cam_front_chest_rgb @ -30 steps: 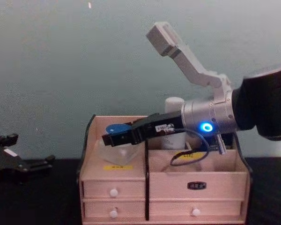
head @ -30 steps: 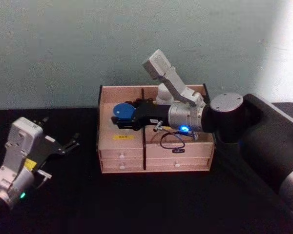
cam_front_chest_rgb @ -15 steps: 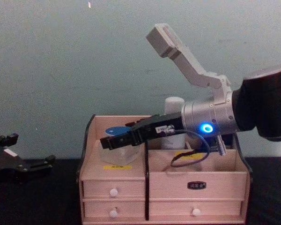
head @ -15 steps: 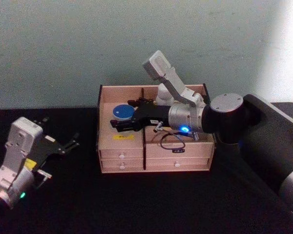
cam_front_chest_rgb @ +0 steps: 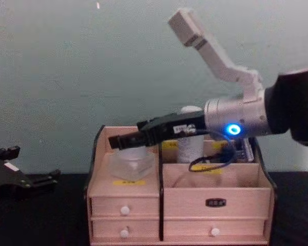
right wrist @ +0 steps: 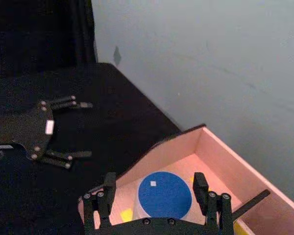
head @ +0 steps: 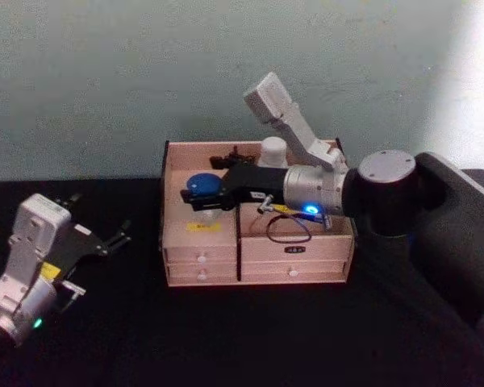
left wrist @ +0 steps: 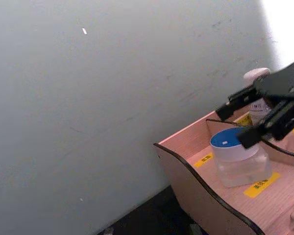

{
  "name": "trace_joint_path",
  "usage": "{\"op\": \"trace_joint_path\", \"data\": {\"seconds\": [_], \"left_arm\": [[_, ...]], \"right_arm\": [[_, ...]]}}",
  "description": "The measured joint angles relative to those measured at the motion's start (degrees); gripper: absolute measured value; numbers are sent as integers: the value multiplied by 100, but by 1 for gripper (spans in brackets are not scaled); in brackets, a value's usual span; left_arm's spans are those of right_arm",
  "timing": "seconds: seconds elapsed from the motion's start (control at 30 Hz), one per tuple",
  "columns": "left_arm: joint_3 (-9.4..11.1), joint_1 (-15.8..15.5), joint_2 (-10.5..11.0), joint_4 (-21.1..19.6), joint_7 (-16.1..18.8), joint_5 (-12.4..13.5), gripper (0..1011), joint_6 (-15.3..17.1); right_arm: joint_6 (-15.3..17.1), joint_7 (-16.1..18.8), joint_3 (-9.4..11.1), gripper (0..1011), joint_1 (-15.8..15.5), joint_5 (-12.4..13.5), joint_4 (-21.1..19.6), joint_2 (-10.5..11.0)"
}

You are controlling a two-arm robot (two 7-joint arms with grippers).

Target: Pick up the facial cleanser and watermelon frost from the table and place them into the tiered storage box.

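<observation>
Hovering wide open astride the blue-lidded clear jar [right wrist: 165, 195] in the pink-beige wooden tiered storage box [head: 181, 234], the right gripper [right wrist: 158, 196] could clip and topple it; the left gripper [head: 113, 239] idles open

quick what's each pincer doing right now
Left pincer: open, holding nothing, parked over the table beside the tiered storage box.
Right pincer: open, fingers either side of the blue-lidded jar in the box.

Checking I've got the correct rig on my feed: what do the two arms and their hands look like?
Right arm: bulky black link, silver-grey joint cap, silver wrist with a glowing blue ring light, a looping dark cable, and an angled pale-grey module. Right hand: black, two thin fingers. Left arm: light-grey housing, yellow sticker, small green light. Left hand: black plate with slim black fingers.
</observation>
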Motion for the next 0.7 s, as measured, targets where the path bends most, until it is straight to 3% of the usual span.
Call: {"op": "trace_joint_path", "data": {"seconds": [0.37, 0.7], "left_arm": [[0, 0, 0, 0, 0, 0, 1001, 0], [0, 0, 0, 0, 0, 0, 1001, 0]], "right_arm": [[299, -374, 378, 1002, -696, 388, -1576, 640], [302, -1100, 978, 1002, -1573, 695, -2720, 1330]]}}
